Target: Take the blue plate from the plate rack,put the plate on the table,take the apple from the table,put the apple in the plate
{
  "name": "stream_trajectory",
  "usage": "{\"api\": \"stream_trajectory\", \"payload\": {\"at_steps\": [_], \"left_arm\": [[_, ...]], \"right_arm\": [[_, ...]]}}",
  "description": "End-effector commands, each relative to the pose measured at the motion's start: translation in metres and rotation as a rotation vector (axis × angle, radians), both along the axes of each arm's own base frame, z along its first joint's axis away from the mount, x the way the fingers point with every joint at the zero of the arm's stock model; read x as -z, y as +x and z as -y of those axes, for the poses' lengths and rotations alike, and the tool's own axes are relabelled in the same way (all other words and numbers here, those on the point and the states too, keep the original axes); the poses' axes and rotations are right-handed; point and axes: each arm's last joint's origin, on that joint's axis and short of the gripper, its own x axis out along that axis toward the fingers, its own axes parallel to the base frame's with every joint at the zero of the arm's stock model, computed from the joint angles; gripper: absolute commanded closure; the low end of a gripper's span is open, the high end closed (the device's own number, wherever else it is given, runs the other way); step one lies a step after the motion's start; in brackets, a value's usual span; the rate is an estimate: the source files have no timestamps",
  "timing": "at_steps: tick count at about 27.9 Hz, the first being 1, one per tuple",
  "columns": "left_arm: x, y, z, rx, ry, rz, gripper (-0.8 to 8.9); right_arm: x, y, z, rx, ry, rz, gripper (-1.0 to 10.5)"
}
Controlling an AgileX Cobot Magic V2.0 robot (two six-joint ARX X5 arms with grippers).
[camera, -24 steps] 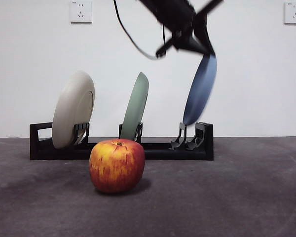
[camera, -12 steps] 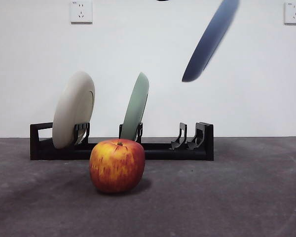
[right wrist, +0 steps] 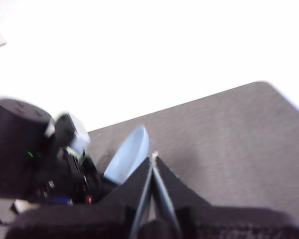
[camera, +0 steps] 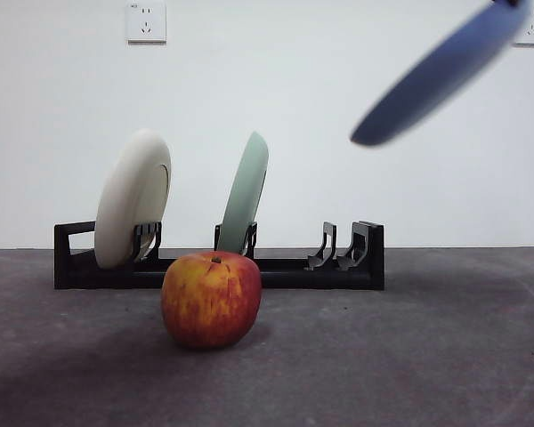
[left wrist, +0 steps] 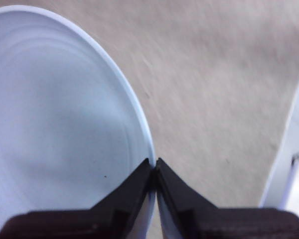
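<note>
The left end effector [left wrist: 154, 167] is clamped on the rim of the blue plate [camera: 440, 76], holding it tilted high in the air, up right of the plate rack [camera: 218, 267]. The right end effector [right wrist: 152, 162] has its jaws pressed together, empty. Since half a second ago the plate has swung further right and flatter. Two plates remain racked, one cream-white plate [camera: 132, 197], one pale green plate [camera: 244, 192]; one apple [camera: 211, 298] sits on the desk [camera: 409, 356]
</note>
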Motion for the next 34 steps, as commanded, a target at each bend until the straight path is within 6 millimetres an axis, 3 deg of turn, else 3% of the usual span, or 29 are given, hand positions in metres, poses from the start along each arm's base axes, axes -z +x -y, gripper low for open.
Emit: {"api": "stream_trajectory", "payload": {"at_steps": [1,11,18,27,34], "left_arm": [[0.018,-0.004,0.01,0.033,0.074,0.0,8.22],[0.065,-0.037,0.024,0.05,0.403,0.138,8.21],[0.093,-0.044,0.028,0.088,0.508,0.121,8.21],[0.121,-0.04,0.034,0.111,0.514,0.122,8.22],[0.131,-0.04,0.036,0.117,0.503,0.105,8.22]], "right_arm": [[-0.001,-0.011,0.001,0.035,-0.048,-0.008,9.5],[-0.004,-0.019,0.001,0.01,-0.04,0.008,9.5],[-0.004,-0.019,0.0,-0.005,-0.032,0.008,9.5],[-0.004,-0.019,0.0,-0.015,-0.03,0.008,9.5],[-0.004,-0.019,0.0,-0.015,-0.03,0.008,9.5]]}}
